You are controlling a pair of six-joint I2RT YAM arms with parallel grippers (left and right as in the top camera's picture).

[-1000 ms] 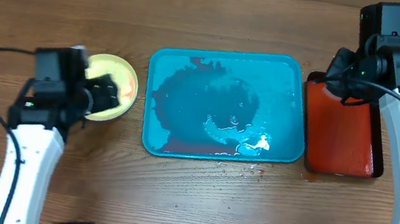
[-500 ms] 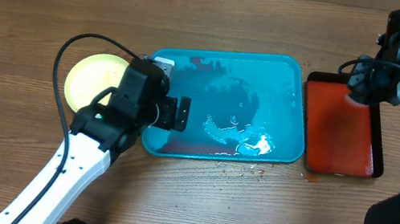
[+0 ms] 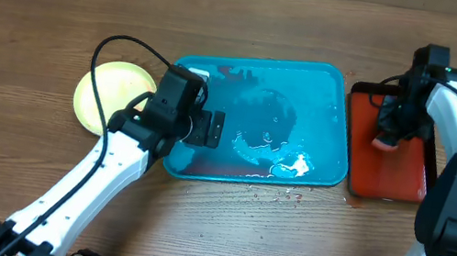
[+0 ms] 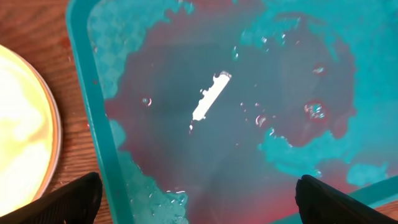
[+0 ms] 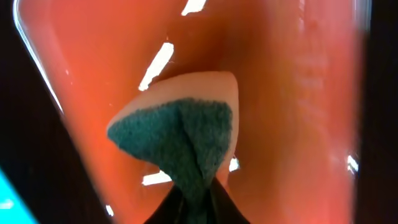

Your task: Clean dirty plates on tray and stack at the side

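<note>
The turquoise tray (image 3: 263, 59) lies mid-table, holding reddish soapy water and foam and no plates. A yellow-green plate (image 3: 109, 89) lies on the table left of it; I cannot tell whether others lie beneath. My left gripper (image 3: 210, 130) is open and empty above the tray's left part. In the left wrist view the gripper (image 4: 199, 205) spans the tray's rim (image 4: 93, 124), with the plate (image 4: 25, 124) at the left edge. My right gripper (image 3: 387, 136) is shut on a green-and-peach sponge (image 5: 180, 137) that it holds low over the red tray (image 3: 406, 176).
The red dark-rimmed tray (image 5: 298, 93) stands right of the turquoise tray, its surface wet and shiny. Small red splashes (image 3: 287, 194) dot the wooden table in front of the turquoise tray. The left arm's cable (image 3: 121, 45) loops above the plate.
My left gripper has left the plate and moved right, over the tray's left part. My right gripper has come down from the red tray's far edge to its middle.
</note>
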